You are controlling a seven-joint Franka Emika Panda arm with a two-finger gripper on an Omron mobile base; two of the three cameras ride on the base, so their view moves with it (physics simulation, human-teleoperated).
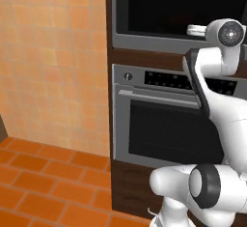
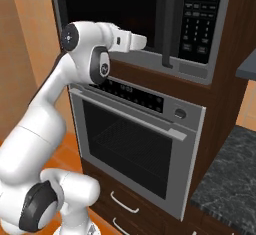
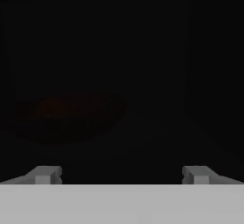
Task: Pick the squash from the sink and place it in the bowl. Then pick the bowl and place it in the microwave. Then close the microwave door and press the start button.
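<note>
Beside the microwave (image 2: pixel 150 24) cavity, its keypad (image 2: pixel 197 21) lettering is illegibly small.

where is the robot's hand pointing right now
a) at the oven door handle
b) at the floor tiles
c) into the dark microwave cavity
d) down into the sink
c: the arm reaches toward the closed microwave door above the oven, and the open gripper faces a dark interior holding a faint reddish bowl.

The microwave (image 2: pixel 125 9) fills the frame's top above the oven (image 2: pixel 135 144), the bowl (image 3: pixel 66 116) sits inside its cavity, lower left in the hand view.
</note>
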